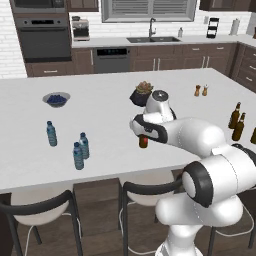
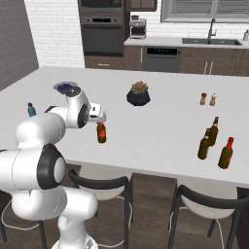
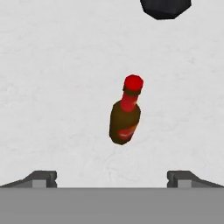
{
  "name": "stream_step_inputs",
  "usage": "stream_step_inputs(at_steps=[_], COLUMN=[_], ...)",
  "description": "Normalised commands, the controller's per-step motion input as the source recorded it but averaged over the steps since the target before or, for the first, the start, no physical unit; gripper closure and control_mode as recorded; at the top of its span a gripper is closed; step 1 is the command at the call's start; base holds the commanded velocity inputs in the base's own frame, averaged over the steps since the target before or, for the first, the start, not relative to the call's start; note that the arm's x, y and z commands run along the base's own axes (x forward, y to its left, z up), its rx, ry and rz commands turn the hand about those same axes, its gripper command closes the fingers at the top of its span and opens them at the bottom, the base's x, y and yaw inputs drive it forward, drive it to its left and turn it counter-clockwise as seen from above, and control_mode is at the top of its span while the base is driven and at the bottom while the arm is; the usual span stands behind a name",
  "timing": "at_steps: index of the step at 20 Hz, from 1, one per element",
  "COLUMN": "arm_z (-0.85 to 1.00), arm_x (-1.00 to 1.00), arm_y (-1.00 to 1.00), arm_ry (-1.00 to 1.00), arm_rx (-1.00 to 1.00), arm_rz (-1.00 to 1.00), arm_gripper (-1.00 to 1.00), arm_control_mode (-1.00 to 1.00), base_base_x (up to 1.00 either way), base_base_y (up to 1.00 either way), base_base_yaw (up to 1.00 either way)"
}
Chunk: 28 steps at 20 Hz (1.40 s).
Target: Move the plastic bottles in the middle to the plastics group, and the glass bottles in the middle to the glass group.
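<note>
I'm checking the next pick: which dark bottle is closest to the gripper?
The red-topped bottle standing alone mid-counter, directly below the open gripper. The other dark bottles stand grouped far off on the counter's right.

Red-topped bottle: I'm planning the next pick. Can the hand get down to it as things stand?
Probably yes: the open hand hangs above the upright red-topped bottle, with bare counter around it.

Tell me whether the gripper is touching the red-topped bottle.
Apart. In the hand view the gripper is open, and bare counter separates its fingertips from the red-topped bottle.
</note>
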Motion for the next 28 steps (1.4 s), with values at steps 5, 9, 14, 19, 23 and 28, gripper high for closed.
stream_step_inputs(at_steps=[5,9,14,19,23,28], arm_z=[-0.12,0.00,0.00,-0.17,-0.26,-0.24], arm_x=[0.07,0.16,0.08,0.18,0.29,0.32], arm_y=[-0.09,-0.23,-0.06,0.00,0.00,0.00], arm_ry=[0.00,0.00,0.00,0.00,0.00,0.00], arm_rx=[0.00,0.00,0.00,0.00,0.00,0.00], arm_rz=[0.02,0.02,0.02,0.05,0.02,0.00], arm_gripper=[-1.00,-1.00,-1.00,-1.00,-1.00,-1.00], arm_control_mode=[-1.00,-1.00,-1.00,-1.00,-1.00,-1.00], base_base_x=[0.00,0.00,0.00,0.00,0.00,0.00], base_base_y=[0.00,0.00,0.00,0.00,0.00,0.00], base_base_yaw=[0.00,0.00,0.00,0.00,0.00,0.00])
